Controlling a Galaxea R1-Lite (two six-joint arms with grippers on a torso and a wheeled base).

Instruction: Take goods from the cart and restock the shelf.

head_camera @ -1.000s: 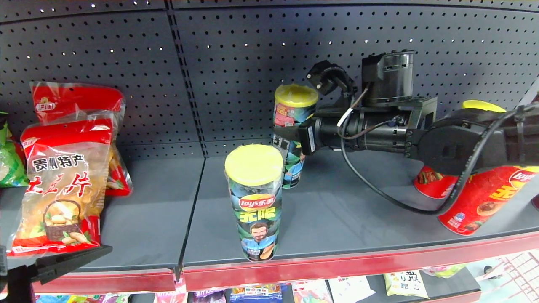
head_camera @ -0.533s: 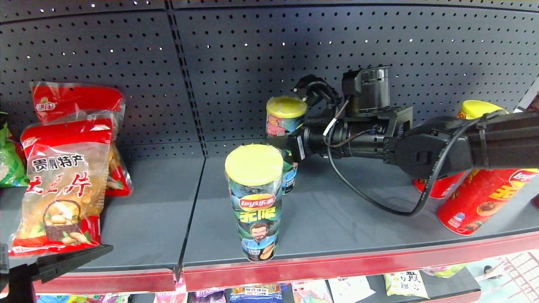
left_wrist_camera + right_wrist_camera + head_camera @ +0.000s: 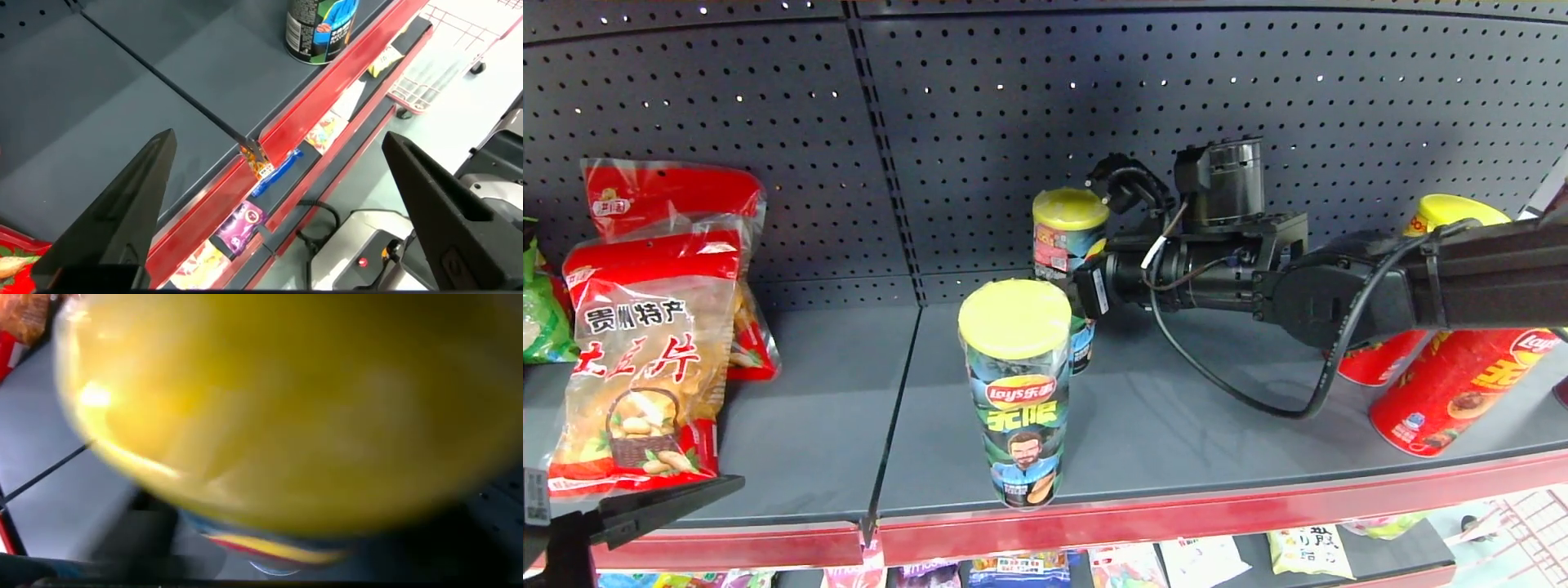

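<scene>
My right gripper reaches in from the right and is opening around a green chips can with a yellow lid, upright near the back of the grey shelf. That lid is pressed up close in the right wrist view. A matching can stands at the shelf's front edge, just in front of the other one; its base also appears in the left wrist view. My left gripper is open and holds nothing, low by the red front lip, and one finger is seen at the bottom left.
Red snack bags stand on the left of the shelf. Red chips cans stand on the right under my right arm. A perforated back panel closes the rear. Bare shelf lies between the bags and the front can.
My right arm has carried the can leftward, slightly down and deeper toward the back panel, behind the front can. The left gripper has stayed put.
</scene>
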